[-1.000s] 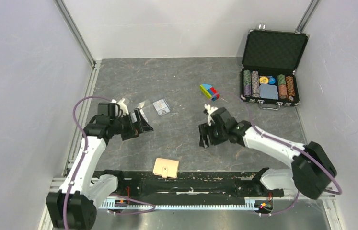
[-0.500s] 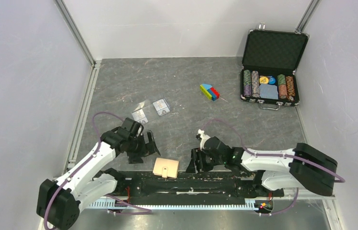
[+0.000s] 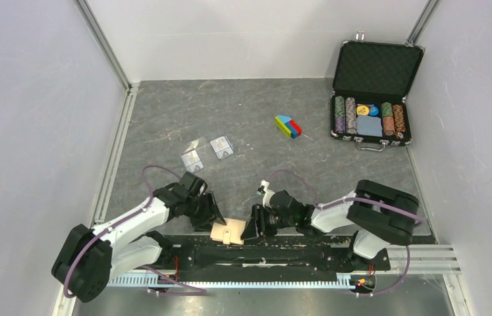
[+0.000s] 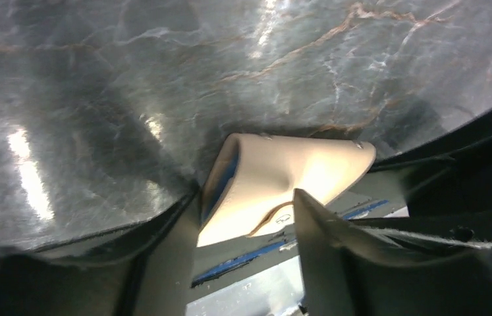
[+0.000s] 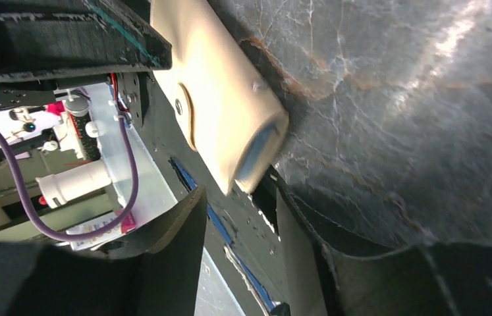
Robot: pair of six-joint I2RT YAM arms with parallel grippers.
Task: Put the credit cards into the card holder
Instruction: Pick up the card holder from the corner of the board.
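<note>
Vs. a second ago: both arms have dropped from mid-table to the bottom centre of the top view and now flank the card holder. The left arm was up beside the credit cards and the right arm was at centre frame. The holder is in about the same spot and the cards have not moved.

The left gripper is on the holder's left side, fingers partly apart. In the left wrist view, one finger sits at the holder's edge and the other overlaps its face. Can't tell whether they touch it; no grip visible.

The right gripper is on the holder's right side, fingers also partly apart and holding nothing. In the right wrist view the holder's corner lies just ahead of the gap.

The holder is folded shut, flat at the table's near edge, with a blue lining visible at its open ends and no card seen inside.

The two credit cards lie flat side by side, left of centre and well away from the holder.

At upper right, the black case has its lid up. It holds four rows of poker chips, a blue deck and some round pieces.

Counts: two cards, one holder, one case, and one multicoloured block at upper centre.
</note>
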